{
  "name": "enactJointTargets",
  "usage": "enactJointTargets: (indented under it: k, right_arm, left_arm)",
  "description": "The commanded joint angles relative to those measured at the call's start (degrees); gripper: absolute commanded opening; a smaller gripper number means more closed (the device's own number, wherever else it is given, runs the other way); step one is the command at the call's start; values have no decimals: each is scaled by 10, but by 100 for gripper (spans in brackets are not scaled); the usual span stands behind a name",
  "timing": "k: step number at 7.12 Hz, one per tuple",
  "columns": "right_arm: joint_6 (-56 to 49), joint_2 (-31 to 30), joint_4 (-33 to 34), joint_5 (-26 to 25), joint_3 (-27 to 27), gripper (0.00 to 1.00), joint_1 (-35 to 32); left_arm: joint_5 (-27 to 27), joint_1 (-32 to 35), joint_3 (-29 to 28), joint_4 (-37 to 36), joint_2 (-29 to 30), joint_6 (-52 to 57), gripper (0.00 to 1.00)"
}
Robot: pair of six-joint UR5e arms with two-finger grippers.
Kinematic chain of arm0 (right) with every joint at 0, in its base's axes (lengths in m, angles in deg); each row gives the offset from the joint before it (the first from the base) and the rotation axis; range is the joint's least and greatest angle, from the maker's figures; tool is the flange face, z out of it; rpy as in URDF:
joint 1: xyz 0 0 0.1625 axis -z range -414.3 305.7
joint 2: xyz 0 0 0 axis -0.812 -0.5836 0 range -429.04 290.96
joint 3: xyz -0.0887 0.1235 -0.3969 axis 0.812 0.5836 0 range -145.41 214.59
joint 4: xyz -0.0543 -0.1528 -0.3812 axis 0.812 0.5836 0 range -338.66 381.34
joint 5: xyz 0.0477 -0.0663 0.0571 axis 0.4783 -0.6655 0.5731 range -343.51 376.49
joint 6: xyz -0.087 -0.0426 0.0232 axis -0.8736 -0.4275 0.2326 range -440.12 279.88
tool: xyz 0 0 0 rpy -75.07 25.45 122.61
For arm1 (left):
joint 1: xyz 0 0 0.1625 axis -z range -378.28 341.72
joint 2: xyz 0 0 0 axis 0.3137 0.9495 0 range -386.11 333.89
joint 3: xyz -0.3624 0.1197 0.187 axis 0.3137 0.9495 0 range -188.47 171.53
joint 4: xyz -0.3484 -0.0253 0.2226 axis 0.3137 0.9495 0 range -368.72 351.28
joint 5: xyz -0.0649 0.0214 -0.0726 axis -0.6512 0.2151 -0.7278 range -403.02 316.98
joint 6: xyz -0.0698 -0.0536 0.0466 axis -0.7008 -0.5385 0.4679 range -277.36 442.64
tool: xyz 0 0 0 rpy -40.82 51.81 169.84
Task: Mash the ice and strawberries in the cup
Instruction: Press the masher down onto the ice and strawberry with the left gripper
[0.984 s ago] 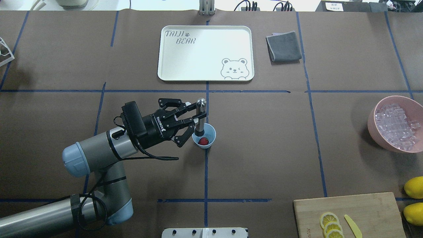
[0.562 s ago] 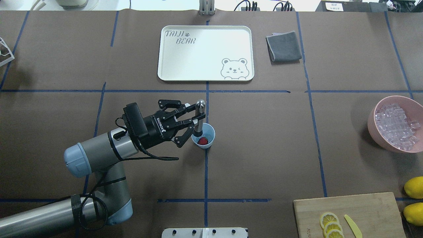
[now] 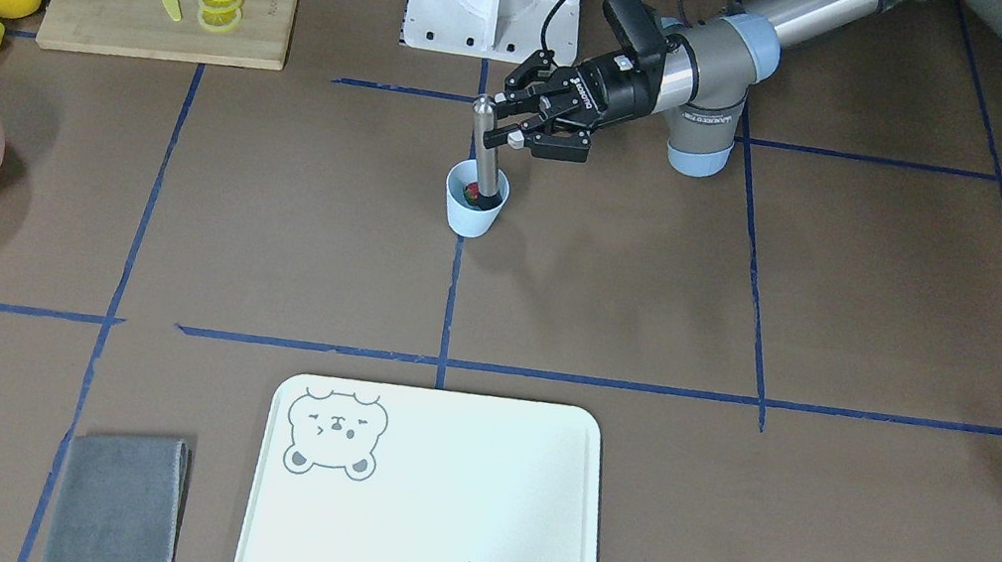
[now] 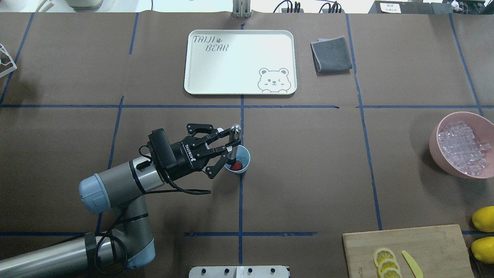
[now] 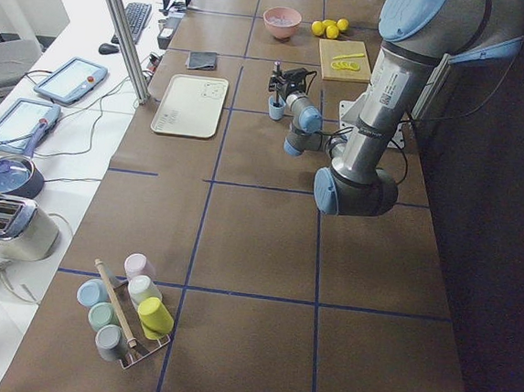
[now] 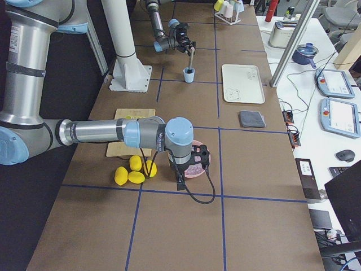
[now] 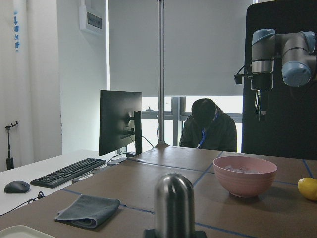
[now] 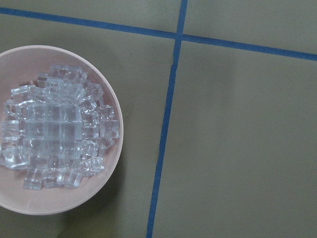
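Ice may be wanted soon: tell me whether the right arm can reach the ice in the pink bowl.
Probably yes: the right end effector hangs beside the pink bowl, its camera looks down on the ice, and nothing covers it.

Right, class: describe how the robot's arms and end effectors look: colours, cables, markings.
The left arm and right arm are silver-grey tubes with pale-blue joint caps. The left end effector is black, with two linkage fingers, white lettering and a black camera block behind; a black cable loops under the wrist.
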Motion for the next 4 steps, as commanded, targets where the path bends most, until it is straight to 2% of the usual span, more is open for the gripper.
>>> enactJointTargets:
  k: [1, 4]
  right_arm:
    - [0, 0, 0, 0, 0, 100, 0]
    - [0, 0, 0, 0, 0, 100, 0]
  left_arm:
    - [8, -5, -1, 1, 2, 3, 0]
    - [6, 16, 14, -3, 11, 1, 0]
